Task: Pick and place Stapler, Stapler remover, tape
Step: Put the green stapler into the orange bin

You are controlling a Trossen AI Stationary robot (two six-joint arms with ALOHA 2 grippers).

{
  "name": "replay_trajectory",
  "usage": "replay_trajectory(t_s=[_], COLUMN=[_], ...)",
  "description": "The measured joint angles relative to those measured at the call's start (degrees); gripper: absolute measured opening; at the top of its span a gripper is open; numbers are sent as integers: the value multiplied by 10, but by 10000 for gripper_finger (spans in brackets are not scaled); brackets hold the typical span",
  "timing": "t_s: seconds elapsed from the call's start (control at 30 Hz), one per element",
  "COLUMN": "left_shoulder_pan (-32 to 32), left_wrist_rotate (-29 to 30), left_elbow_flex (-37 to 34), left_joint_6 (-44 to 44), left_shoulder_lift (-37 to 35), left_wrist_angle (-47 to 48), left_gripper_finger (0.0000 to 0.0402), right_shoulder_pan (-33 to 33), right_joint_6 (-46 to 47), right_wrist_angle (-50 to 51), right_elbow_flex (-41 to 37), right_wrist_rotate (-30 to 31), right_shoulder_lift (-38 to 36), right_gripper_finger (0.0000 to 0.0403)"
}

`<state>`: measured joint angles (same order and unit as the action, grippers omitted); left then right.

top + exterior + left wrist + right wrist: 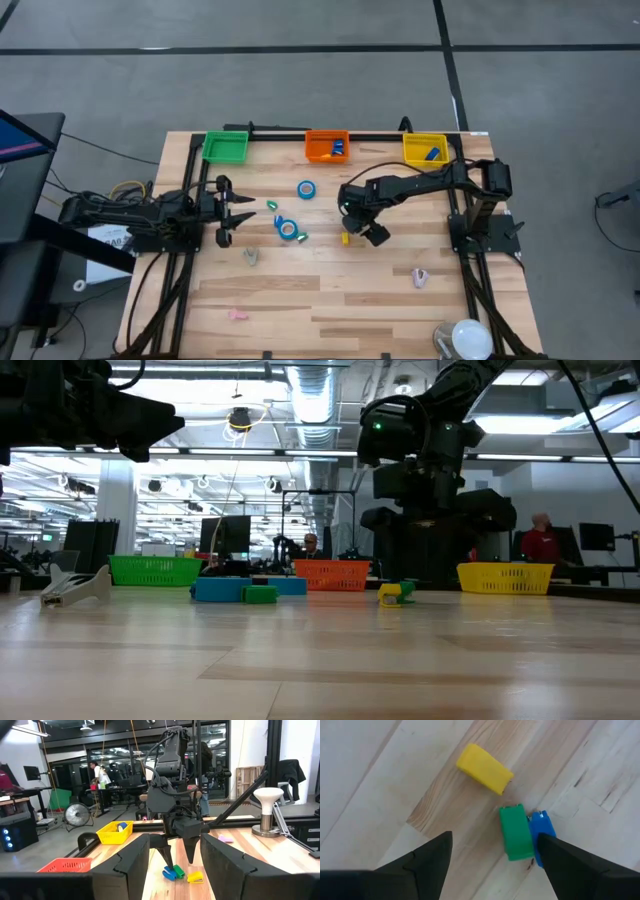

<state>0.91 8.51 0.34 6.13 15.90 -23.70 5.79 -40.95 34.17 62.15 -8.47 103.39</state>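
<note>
The right gripper point(490, 852) hangs above the surface point(330, 290) near its middle, fingers apart and holding nothing, over three small staplers: a yellow one point(484, 769) lying alone, and a green one point(515, 832) touching a blue one point(540, 831). Two tape rolls point(306, 189) point(286, 227) lie just left of there (blue rings, pale centres). The left gripper point(232, 211) waits at the left side, fingers partly apart, empty. Along the far edge stand a green bin point(226, 147), an orange bin point(327, 147) and a yellow bin point(425, 150).
</note>
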Motion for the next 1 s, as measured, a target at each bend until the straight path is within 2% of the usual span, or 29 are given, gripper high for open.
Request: replay_trajectory(t_s=[0.67,0.83,1.0], left_shoulder_pan=[0,0,0], left_wrist_rotate=[0,0,0], left_elbow_flex=[0,0,0], left_joint_6=[0,0,0], left_shoulder_lift=[0,0,0], left_wrist_angle=[0,0,0], left_gripper_finger=[168,168,168], right_shoulder_pan=[-8,-8,-8], right_joint_6=[20,20,20], right_wrist_angle=[-1,-1,-2], right_elbow_flex=[-7,-7,-7], right_wrist_rotate=[0,0,0], right_shoulder_lift=[1,1,1], right_gripper_finger=[279,254,206])
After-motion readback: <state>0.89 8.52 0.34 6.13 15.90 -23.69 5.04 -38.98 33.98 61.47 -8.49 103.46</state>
